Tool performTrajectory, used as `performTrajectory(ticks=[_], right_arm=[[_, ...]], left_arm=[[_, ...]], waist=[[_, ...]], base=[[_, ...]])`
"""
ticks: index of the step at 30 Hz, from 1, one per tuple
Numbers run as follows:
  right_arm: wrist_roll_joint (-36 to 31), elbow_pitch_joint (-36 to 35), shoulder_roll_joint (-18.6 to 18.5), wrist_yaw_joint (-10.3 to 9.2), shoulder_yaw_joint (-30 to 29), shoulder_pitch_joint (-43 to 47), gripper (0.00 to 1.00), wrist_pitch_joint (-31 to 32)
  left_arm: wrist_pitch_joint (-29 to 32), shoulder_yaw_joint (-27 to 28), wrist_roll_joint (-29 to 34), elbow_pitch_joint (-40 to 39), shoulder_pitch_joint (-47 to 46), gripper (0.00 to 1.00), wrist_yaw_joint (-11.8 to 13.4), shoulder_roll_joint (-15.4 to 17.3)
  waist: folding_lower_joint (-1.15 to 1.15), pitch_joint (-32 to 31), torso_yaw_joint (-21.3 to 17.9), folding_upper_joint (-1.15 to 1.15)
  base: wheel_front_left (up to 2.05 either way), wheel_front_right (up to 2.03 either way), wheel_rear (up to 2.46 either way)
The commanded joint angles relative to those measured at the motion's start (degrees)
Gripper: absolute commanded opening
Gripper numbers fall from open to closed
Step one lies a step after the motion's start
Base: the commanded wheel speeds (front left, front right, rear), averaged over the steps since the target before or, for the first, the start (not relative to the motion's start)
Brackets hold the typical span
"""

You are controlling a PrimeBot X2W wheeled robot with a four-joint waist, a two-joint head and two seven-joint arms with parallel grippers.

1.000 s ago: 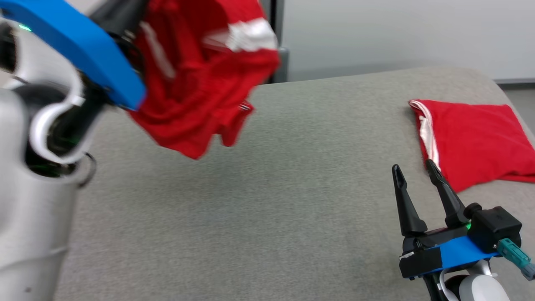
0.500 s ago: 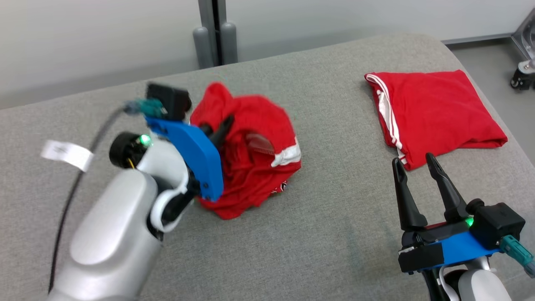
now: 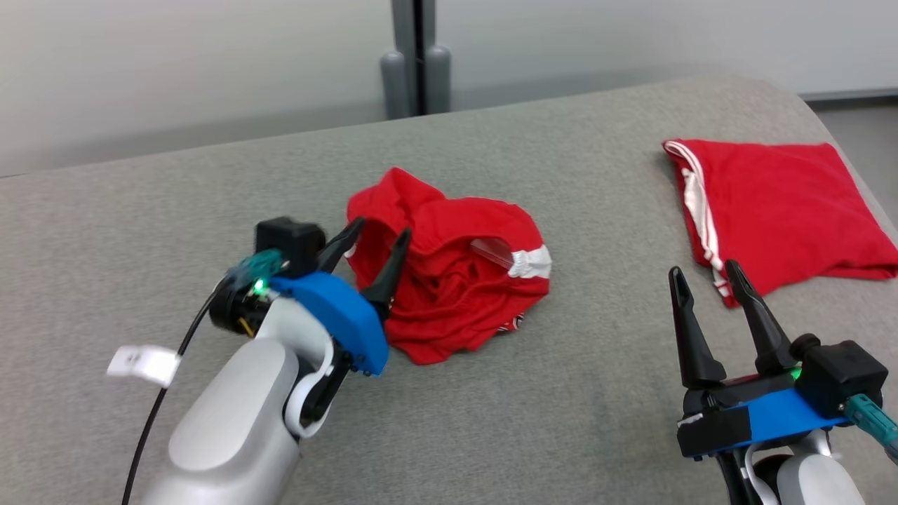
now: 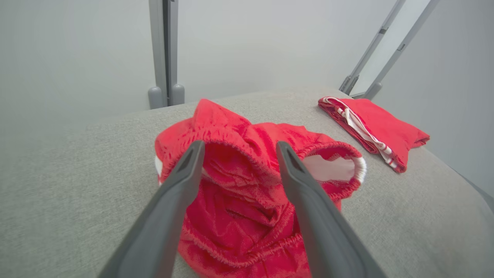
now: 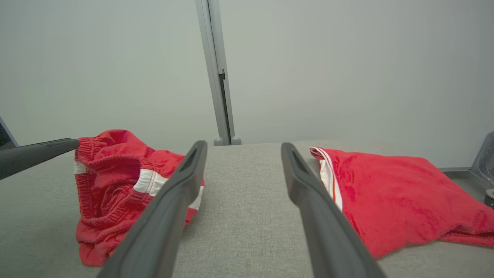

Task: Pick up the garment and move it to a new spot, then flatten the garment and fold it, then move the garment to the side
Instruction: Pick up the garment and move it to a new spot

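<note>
- Left gripper [image 3: 383, 229]: fingers spread wide, not pinching anything. The tips sit right at the left edge of the crumpled red garment [image 3: 463, 294]. Can't tell if they actually touch the cloth.
- From the left wrist cam, the left gripper [image 4: 240, 143] frames the garment [image 4: 239, 189] between its two open fingers, with the elastic waistband bunched up just past the tips.
- The garment is a messy heap near the middle of the grey padded table [image 3: 561, 407], with a white stripe showing on its right side.
- Right gripper [image 3: 703, 267]: also spread open and holding nothing, low at the near right and well apart from the heap.
- Right wrist cam: the right gripper [image 5: 243, 143] points at the bare grey strip between the heap [image 5: 108, 193] and a second piece.
- That second piece is a folded red garment [image 3: 786, 210] with white side stripes, lying flat at the far right. Its near corner is just beyond the right fingertips.
- A dark finger [image 5: 38, 151] of the left arm pokes in from the left edge there, aimed at the heap.
- Other stuff: a black cable [image 3: 151, 428] with a white tag [image 3: 144, 364] hangs off the left arm, and there's a grey post [image 3: 417, 63] behind the table against the pale wall.
</note>
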Motion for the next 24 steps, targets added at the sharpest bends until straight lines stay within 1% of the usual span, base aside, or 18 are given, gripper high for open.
performTrajectory(ticks=[1,2,3,4,7,10,11,13,16,20,24], right_arm=[[-0.31,-0.48,-0.05,0.03,-0.60,1.33,1.00,0.78],[-0.44,-0.60,-0.05,0.03,-0.79,1.56,1.00,0.82],[-0.44,-0.60,-0.05,0.03,-0.79,1.56,1.00,0.82],[-0.51,-0.82,-0.05,0.03,-1.05,1.82,1.00,1.06],[-0.69,-1.43,-0.04,0.03,-1.74,2.73,1.00,1.58],[-0.89,-2.00,-0.05,0.03,-2.72,3.69,1.00,2.04],[-0.90,-2.12,-0.04,0.03,-2.99,4.01,1.00,2.20],[-0.94,-2.31,-0.05,0.03,-3.50,4.73,1.00,2.29],[-0.53,-2.05,-0.05,0.03,-3.85,5.57,1.00,2.41],[-0.23,-1.16,-0.05,0.03,-4.74,6.87,1.00,2.35],[-0.39,-0.07,-0.04,0.03,-5.18,7.89,1.00,2.71]], left_arm=[[-5.56,1.88,-1.24,-0.62,3.42,1.00,0.16,-0.49],[-7.64,2.57,-1.57,-1.09,4.37,1.00,0.14,-0.41],[-7.64,2.57,-1.57,-1.09,4.37,1.00,0.14,-0.41],[-9.38,3.20,-2.25,-1.45,5.45,1.00,0.09,-0.52],[-15.01,5.26,-2.99,-2.93,8.69,1.00,0.03,0.27],[-18.22,7.09,-2.56,-4.81,11.72,1.00,0.58,1.14],[-18.80,7.62,-1.61,-5.51,12.76,1.00,1.06,1.75],[-19.44,9.33,-0.99,-7.15,15.19,1.00,1.97,1.98],[-19.74,13.23,0.78,-10.47,18.77,1.00,3.00,2.47],[-19.75,18.55,4.50,-15.21,24.38,1.00,3.14,2.02],[-19.76,21.77,8.22,-16.80,28.71,1.00,3.79,1.97]], waist=[[0.00,-2.55,3.34,0.00],[0.00,-2.99,3.95,0.00],[0.00,-2.99,3.95,0.00],[0.00,-3.36,4.54,0.00],[0.00,-4.42,6.21,0.00],[0.00,-5.28,7.86,0.00],[0.00,-5.55,8.27,0.00],[0.00,-6.13,9.04,0.00],[0.00,-6.84,9.57,0.00],[0.00,-7.62,10.08,0.00],[0.00,-8.26,10.19,0.00]], base=[[0.00,0.00,0.00],[0.00,0.00,0.00],[0.00,0.00,0.00],[0.00,0.00,0.00],[0.00,0.00,0.00],[0.00,0.00,0.00],[0.00,0.00,0.00],[0.00,0.00,0.00],[0.00,0.00,0.00],[0.00,0.00,0.00],[0.00,0.00,0.00]])
